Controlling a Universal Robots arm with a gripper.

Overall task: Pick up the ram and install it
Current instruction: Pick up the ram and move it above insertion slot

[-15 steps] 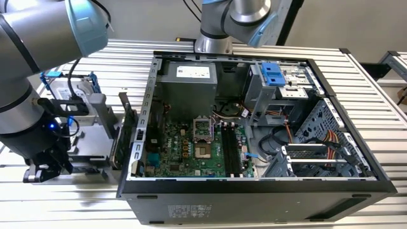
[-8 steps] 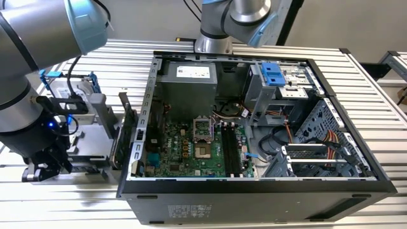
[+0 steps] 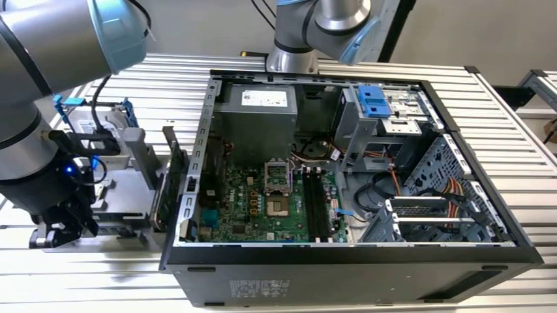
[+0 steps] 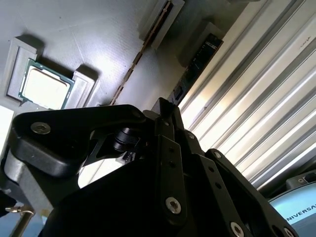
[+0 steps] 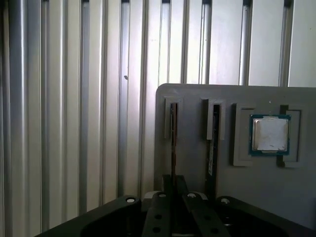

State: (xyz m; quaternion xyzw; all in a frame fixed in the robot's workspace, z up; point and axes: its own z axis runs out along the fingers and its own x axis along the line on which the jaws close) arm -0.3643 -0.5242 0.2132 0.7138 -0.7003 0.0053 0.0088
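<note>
I cannot tell whether my jaws pinch or merely flank the ram (image 5: 174,133). My gripper (image 5: 173,181) sits at the edge of the grey holder (image 5: 197,95), in line with what I take to be that stick, standing on edge in its slot. A second dark stick (image 5: 213,143) fills the next slot, and beyond it a square processor (image 5: 270,134) lies flat in a recess. The holder rests on a ribbed metal table (image 5: 74,98). On the exterior view's right lies the open computer case (image 3: 348,267).

The end effector (image 5: 174,186) hides the near end of the edge-on ram (image 5: 173,138).
</note>
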